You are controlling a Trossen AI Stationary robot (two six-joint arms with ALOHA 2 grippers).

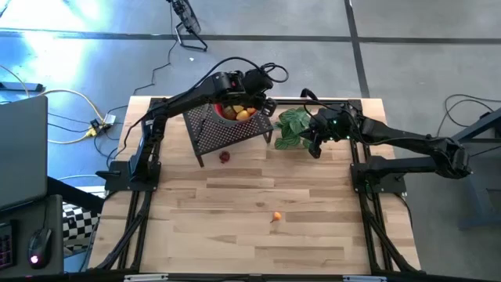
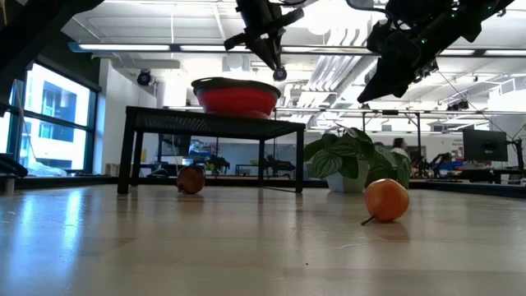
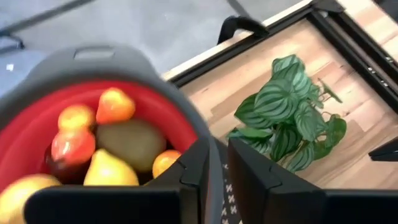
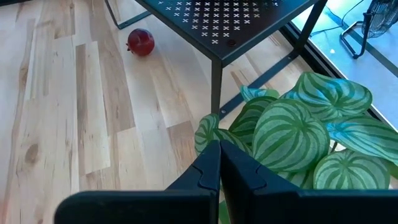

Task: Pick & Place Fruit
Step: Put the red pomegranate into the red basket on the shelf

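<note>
Our left gripper (image 3: 214, 171) hangs over the rim of the red bowl of toy fruit (image 3: 37, 134), its dark fingers (image 3: 252, 171) slightly apart and holding nothing. The bowl sits on a black perforated metal stand (image 1: 227, 133). Our right gripper (image 4: 219, 165), fingers together, waits above the green striped-leaf plant (image 4: 298, 134). One dark red fruit (image 1: 225, 157) lies beside the stand; an orange fruit (image 1: 275, 217) lies mid-table. We should lift clear of the rim first, then choose the nearer red piece.

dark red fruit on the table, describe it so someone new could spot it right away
Find the black perforated stand at the back of the wooden table, with the red bowl on top. The dark red fruit lies on the wood by the stand's front edge. It is round and deep red, unlike the orange fruit farther forward.
</note>
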